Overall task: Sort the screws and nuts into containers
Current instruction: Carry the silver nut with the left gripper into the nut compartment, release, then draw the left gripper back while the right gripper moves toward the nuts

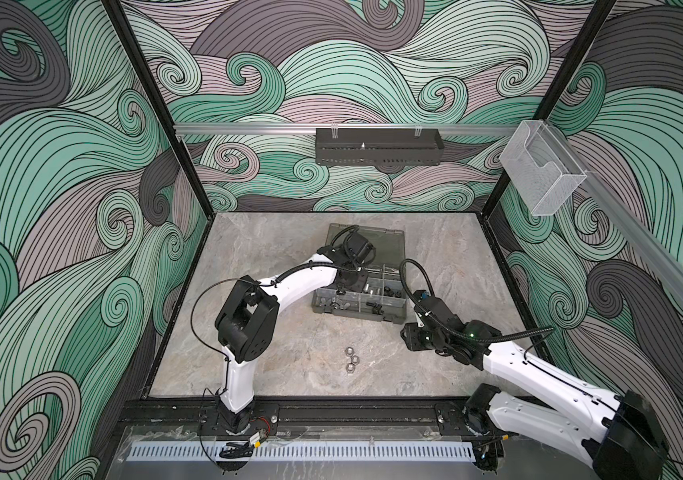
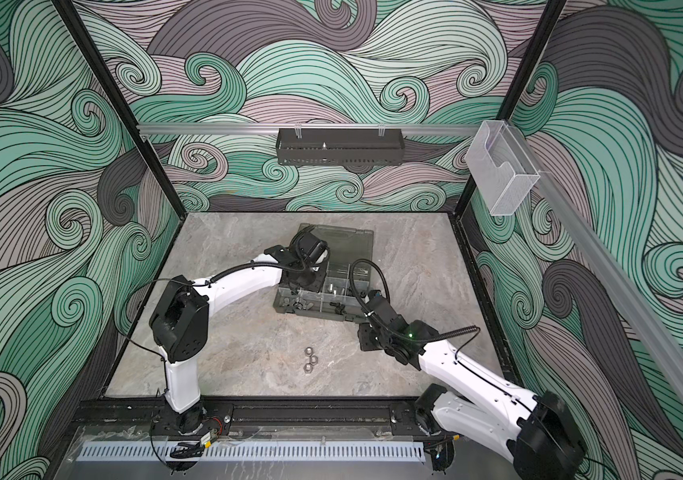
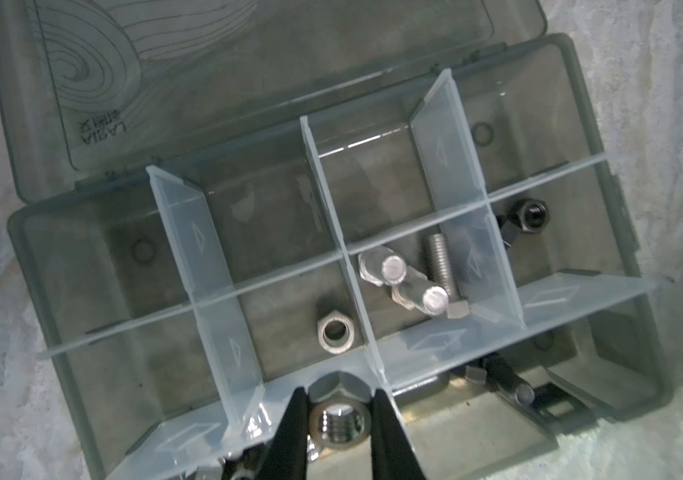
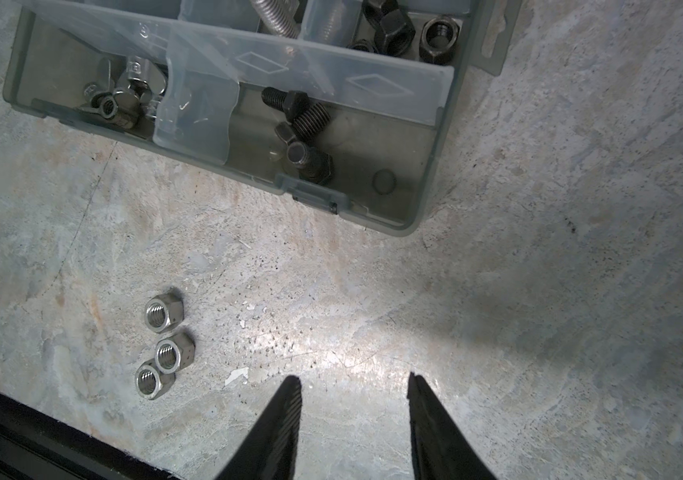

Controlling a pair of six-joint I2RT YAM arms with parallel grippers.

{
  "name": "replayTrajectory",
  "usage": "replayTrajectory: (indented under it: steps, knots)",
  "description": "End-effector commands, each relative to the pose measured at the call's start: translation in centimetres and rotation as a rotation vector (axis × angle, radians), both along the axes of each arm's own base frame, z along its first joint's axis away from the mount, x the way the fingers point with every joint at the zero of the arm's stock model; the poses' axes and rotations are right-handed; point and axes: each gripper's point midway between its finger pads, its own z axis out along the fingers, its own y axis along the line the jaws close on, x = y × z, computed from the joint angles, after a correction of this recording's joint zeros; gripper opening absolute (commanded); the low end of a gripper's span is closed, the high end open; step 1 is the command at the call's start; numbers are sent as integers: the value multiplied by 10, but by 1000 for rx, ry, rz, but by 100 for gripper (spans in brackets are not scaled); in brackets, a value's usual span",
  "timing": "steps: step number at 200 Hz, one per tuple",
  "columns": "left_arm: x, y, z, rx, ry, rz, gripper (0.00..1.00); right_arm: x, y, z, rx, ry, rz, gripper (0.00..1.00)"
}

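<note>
My left gripper (image 3: 339, 395) is shut on a silver nut (image 3: 339, 424) and holds it over the near row of the containers, the compartments of the smoky grey organizer case (image 3: 580, 83). One compartment holds a silver nut (image 3: 333, 332), its neighbour silver screws (image 3: 410, 282), and another black nuts (image 3: 528, 214). Black screws (image 4: 302, 124) lie in a front compartment. Three silver nuts (image 4: 165, 345) sit close together on the table, seen in both top views (image 1: 352, 358) (image 2: 310, 357). My right gripper (image 4: 355, 380) hangs open above bare table, to the right of those nuts, with nothing between its fingers.
The case (image 1: 356, 316) lies in the middle of the stone table with its lid (image 1: 389, 237) open towards the back wall. A black perforated tray (image 1: 377, 145) and a white wire-mesh holder (image 1: 543, 170) hang on the wall rails. A black frame rail (image 1: 331, 409) runs along the table's front edge.
</note>
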Motion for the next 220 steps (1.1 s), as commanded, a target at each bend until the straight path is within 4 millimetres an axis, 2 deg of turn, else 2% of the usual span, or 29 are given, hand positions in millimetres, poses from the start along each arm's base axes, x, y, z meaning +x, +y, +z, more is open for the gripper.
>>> replayTrajectory:
  steps: [1, 22, 47, 67, 99, 142, 176, 220]
  knots:
    - [3, 2, -4, 32, 32, -28, 20, -7, -8, -6, -15, 26, -16, 44]
    - [9, 7, -9, 33, 46, 3, 23, -9, -10, -6, -17, 25, -19, 44]
    - [11, 7, -6, 8, 49, 20, 36, -10, -11, -6, -13, 28, -20, 43]
    - [11, 7, -2, 1, 41, 22, 42, -11, -11, -5, -12, 26, -23, 43]
    - [7, 9, 6, -23, 42, 30, 43, -11, -11, -5, -8, 28, -27, 43]
    - [-7, 18, 30, -105, 3, 63, 43, -12, -11, -8, 0, 35, -34, 43]
    - [-23, 35, 48, -144, -25, 95, 43, -11, -7, -9, 7, 40, -29, 43]
    - [-50, 64, 54, -175, -37, 148, 43, -10, -1, -11, 7, 46, -10, 43]
